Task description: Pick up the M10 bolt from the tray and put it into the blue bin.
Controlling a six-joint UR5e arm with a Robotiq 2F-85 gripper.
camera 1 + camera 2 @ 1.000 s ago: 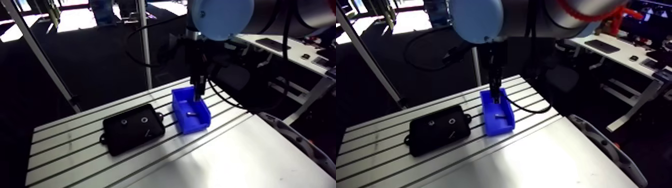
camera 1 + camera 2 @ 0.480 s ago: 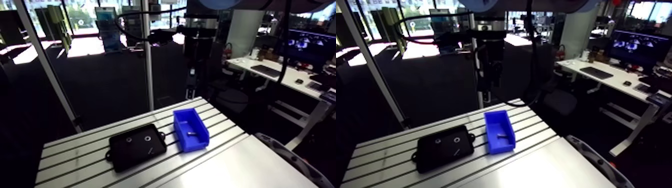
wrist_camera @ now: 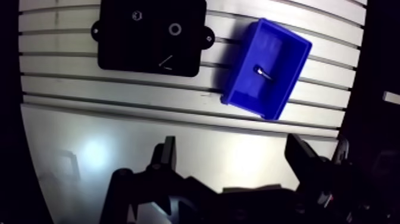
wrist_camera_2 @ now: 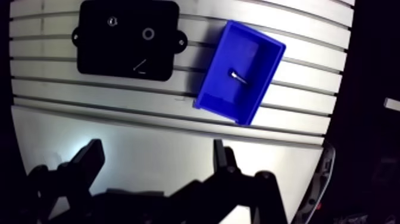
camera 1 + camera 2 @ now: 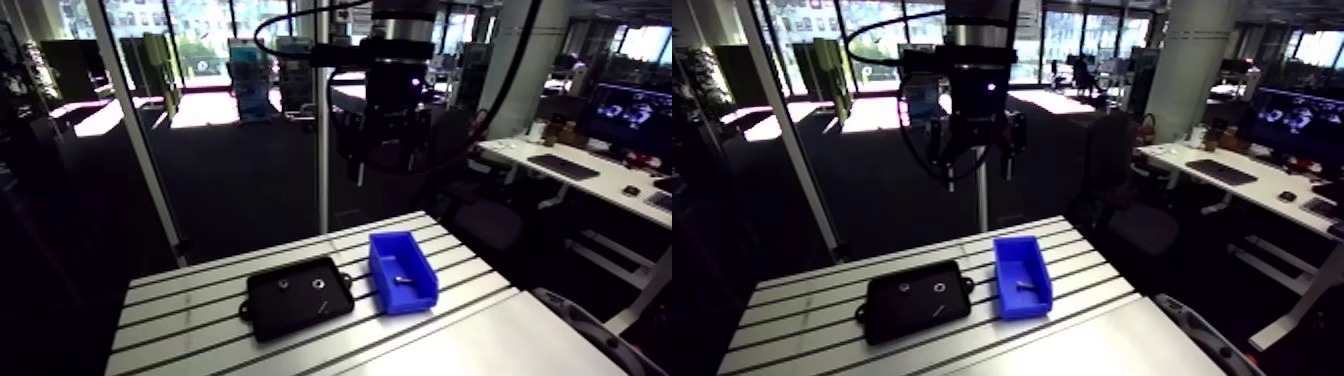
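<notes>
Slotted aluminium table (image 3: 89, 98) is showing bare metal, grooved across one half. The smooth sheet half is throwing back a bright, soft glare. Black tray (image 3: 125, 50) is reading as matt plastic, giving no reflection. Blue bin (image 3: 250, 104) is looking like moulded plastic, smooth, catching a slight sheen on its walls. M10 bolt (image 3: 262, 72) is glinting as bare metal.

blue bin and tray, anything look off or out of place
Nothing spilled or damaged. The blue bin sits slightly skewed to the table slots, beside the black tray, with the bolt lying inside it.
</notes>
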